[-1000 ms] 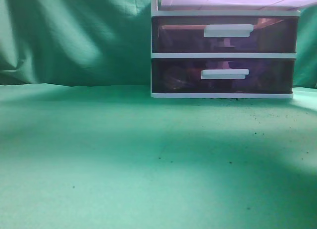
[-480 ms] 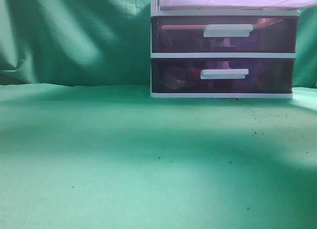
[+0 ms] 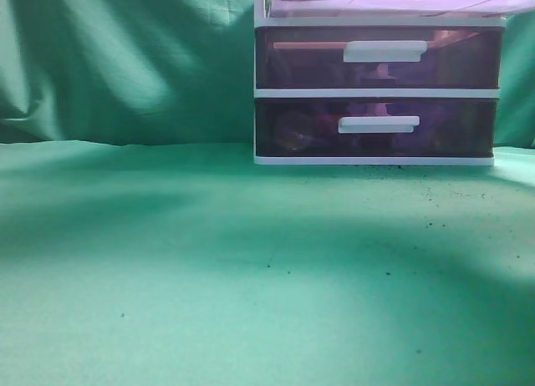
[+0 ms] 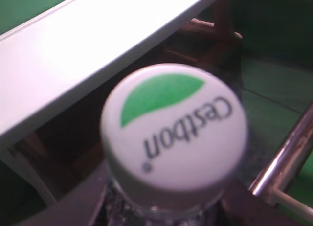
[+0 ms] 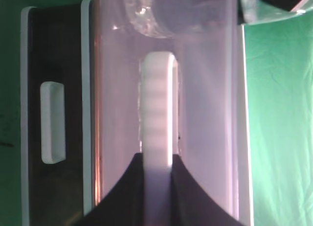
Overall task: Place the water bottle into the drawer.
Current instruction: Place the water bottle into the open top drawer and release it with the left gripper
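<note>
Close on white plastic bottle cap (image 4: 174, 128), green leaf mark, "Cestbon" lettering, blurred. Clear ribbed bottle neck (image 4: 146, 212) just below. Dark gripper parts flanking neck at bottom edge. White flat tabletop behind; dark space under the table behind cap. Chrome rod (image 4: 288, 152) at right.

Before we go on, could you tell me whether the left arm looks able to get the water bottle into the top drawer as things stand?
Probably yes. The right gripper holds the drawer by its handle, pulled out, and the water bottle in the left gripper hangs over the drawer with nothing visibly blocking.
</note>
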Robot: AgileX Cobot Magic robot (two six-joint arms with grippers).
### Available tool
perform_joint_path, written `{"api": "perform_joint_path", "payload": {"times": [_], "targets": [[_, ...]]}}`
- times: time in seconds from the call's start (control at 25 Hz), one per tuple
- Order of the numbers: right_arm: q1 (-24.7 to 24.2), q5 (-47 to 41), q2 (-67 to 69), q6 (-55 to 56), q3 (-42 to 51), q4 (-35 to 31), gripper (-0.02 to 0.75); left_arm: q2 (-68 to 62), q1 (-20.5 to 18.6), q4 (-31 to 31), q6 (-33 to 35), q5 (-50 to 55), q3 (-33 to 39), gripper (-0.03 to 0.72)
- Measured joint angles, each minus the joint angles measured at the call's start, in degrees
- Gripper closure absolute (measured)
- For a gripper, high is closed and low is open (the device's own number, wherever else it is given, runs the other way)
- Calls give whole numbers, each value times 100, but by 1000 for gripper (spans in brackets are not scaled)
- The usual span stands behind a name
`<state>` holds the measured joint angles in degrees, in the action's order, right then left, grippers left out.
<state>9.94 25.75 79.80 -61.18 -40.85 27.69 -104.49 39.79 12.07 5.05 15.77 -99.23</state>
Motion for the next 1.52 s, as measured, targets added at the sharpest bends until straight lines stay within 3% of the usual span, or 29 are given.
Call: {"api": "perform_joint_path", "payload": {"times": [0.28,0.44,0.52,0.68,0.76,1.08,1.28,1.32,1.52], "targets": [[0,-38,17,88,2,27,648,-82,-147,-19,-697,16,-56,414],[0,-38,17,134,11,27,648,-82,-139,-299,-801,-154,-56,127],[0,-47,17,144,11,27,648,-82,-120,-379,-809,-281,-56,45],[0,-47,17,144,11,29,648,-82,-69,-407,-814,-759,-56,45],[0,-47,17,144,11,39,648,-82,-9,-407,-814,-1148,-56,118],[0,-47,17,333,11,63,648,-981,111,-297,-869,-3453,-80,105],[0,-47,17,501,49,104,648,-1754,111,507,-1585,-5215,-218,105],[0,-35,17,514,49,107,648,-1824,111,710,-1790,-5341,-307,145],[0,-44,17,631,61,144,648,-1838,111,1821,-2092,-5176,-568,130]]}}
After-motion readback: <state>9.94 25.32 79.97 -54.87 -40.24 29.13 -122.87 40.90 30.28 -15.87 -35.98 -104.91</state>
